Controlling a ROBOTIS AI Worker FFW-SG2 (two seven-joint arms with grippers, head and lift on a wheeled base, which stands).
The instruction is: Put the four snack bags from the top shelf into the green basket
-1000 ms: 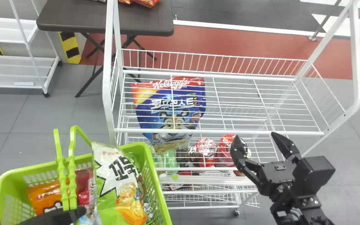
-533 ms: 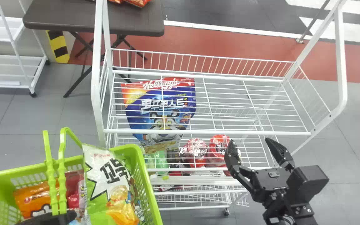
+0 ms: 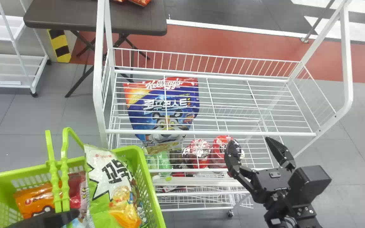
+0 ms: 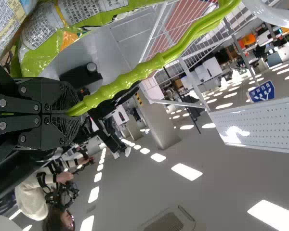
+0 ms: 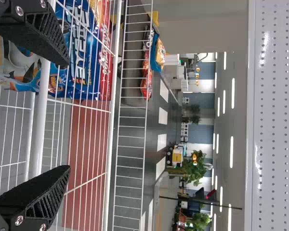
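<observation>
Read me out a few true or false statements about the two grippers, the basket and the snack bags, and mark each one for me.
1. The right gripper is open and holds nothing. True.
2. The left gripper is open and empty. False: it is shut on the handle of the green basket.
3. A green-and-white snack bag is in the basket. True.
4. The blue cereal bag lies in the basket. False: it is at the rack, seen through the wires of the upper shelf.
5. An orange bag is in the basket too. True.
</observation>
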